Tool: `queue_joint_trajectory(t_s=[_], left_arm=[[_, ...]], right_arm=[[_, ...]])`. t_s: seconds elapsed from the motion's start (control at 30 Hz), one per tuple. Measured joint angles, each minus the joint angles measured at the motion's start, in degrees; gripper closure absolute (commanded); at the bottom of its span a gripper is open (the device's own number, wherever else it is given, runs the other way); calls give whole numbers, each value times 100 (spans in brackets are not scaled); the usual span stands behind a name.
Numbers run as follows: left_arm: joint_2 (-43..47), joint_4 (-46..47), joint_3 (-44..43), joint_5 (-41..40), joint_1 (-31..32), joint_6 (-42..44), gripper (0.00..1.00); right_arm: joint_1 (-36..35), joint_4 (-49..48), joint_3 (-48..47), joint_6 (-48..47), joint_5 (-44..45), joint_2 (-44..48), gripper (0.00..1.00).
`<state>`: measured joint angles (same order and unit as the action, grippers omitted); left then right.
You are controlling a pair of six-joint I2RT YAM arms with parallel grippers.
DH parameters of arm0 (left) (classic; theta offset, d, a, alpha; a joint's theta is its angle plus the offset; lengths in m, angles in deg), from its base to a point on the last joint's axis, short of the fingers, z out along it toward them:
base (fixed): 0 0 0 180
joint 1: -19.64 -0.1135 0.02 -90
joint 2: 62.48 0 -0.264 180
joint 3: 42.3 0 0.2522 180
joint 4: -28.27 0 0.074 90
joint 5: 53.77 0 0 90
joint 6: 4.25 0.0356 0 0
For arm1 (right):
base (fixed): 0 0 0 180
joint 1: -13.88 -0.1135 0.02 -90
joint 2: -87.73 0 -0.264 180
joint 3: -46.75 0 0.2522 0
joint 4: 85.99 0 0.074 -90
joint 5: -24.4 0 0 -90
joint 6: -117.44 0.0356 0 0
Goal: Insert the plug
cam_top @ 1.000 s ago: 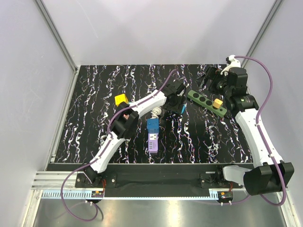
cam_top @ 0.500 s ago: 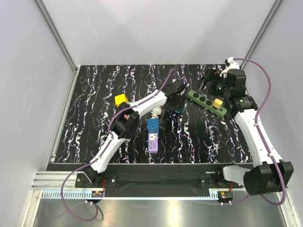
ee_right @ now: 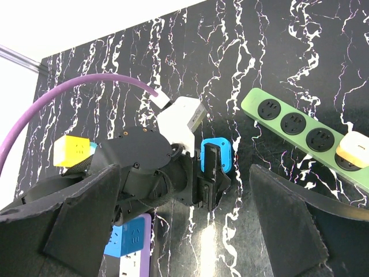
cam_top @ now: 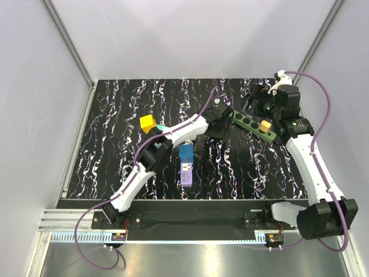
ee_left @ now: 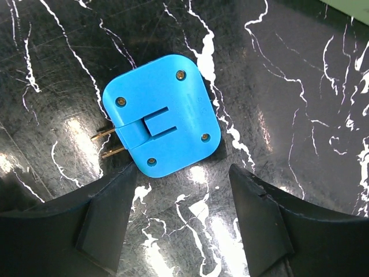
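Left wrist view: left hand [ee_left: 183,173] spread wide, blue plug [ee_left: 164,115] flat just beyond it, table [ee_left: 300,86] past its far edges.

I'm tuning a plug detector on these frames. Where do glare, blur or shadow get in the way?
Left wrist: blue plug sharp, but bright glare patches on the glossy table around it; left fingers dark and slightly soft at the bottom edge. Right wrist: right fingers large and out of focus, green power strip crisp. Top external: evenly lit, objects small.
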<state>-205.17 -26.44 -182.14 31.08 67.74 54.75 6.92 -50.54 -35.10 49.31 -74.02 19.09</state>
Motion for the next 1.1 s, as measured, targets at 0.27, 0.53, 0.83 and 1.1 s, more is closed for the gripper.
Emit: queue_joint_trajectory(t_s=[0.27,0.53,0.83,1.1], left_arm=[[0,13,0,-114,-35,-197,33],[678,37,922,-103,-66,-46,23],[3576,452,3150,393,-472,90,6],[5880,1731,4931,1996,-2011,-188,1]], right_arm=[[0,-2,59,-2,0,17,0],[11,31,87,57,160,-151,0],[-142,219,-332,-170,284,-1805,3],[-1080,236,-378,-664,549,-3126,4]])
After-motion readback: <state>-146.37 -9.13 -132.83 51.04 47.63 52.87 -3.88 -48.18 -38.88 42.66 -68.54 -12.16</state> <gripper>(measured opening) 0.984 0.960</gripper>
